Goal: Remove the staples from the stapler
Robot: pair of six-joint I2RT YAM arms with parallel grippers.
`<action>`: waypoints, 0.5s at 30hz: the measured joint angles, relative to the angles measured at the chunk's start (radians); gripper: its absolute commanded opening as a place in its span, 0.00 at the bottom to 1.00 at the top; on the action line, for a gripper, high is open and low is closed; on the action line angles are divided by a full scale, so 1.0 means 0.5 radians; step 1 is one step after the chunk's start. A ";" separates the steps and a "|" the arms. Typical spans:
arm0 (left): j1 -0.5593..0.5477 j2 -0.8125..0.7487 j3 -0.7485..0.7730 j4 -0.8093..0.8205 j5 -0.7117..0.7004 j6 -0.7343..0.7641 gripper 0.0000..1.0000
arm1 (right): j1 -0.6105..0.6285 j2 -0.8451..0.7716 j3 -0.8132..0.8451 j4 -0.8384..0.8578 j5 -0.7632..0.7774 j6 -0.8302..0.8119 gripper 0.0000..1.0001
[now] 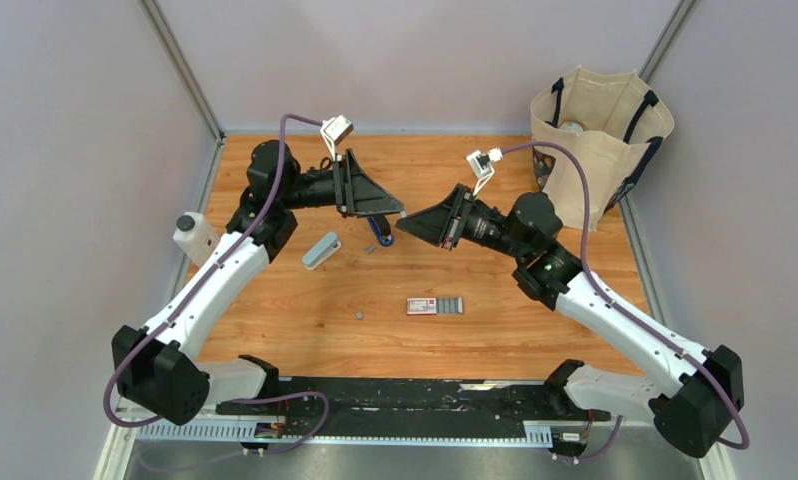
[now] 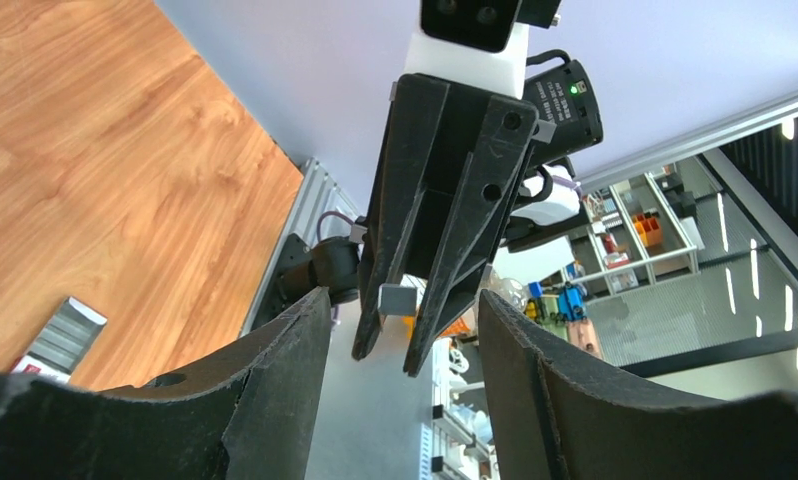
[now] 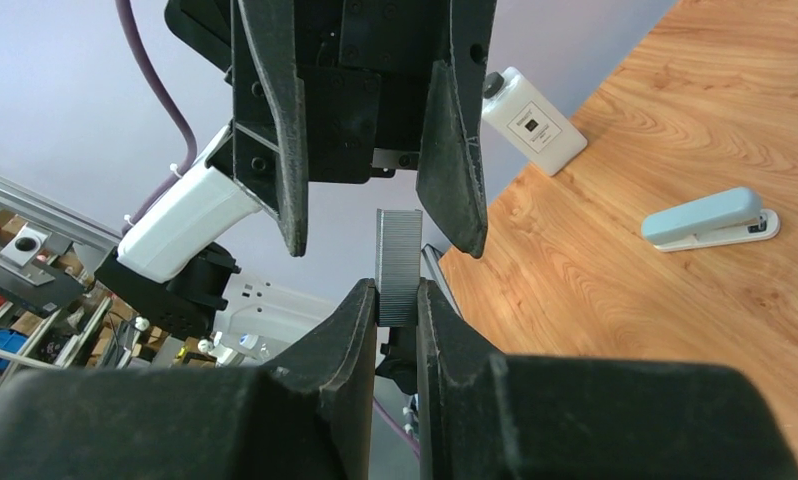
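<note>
A short grey strip of staples [image 3: 399,262] stands upright between the pads of my right gripper [image 3: 398,290], which is shut on it. In the left wrist view the same staples [image 2: 397,298] show as a small grey block in the right gripper's fingers. My left gripper [image 2: 403,312] faces it tip to tip, jaws open around nothing. In the top view the left gripper [image 1: 393,209] and the right gripper [image 1: 407,224] meet above the table's middle. The dark-blue stapler [image 1: 379,232] lies just below them, partly hidden.
A pale grey-blue stapler [image 1: 321,250] lies left of the dark-blue one, with a small grey bit [image 1: 369,248] beside it. A red-and-white box [image 1: 435,305] and a small dark dot [image 1: 359,316] sit nearer the front. A white bottle [image 1: 195,236] stands at the left edge and a canvas bag [image 1: 600,140] at the back right.
</note>
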 measured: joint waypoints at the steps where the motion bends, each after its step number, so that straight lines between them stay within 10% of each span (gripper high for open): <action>1: 0.000 0.000 0.000 0.004 0.000 -0.001 0.62 | 0.006 0.008 0.000 0.000 0.000 0.000 0.06; 15: 0.004 0.000 -0.047 0.200 0.000 -0.113 0.45 | 0.043 0.064 0.001 0.047 -0.002 0.014 0.07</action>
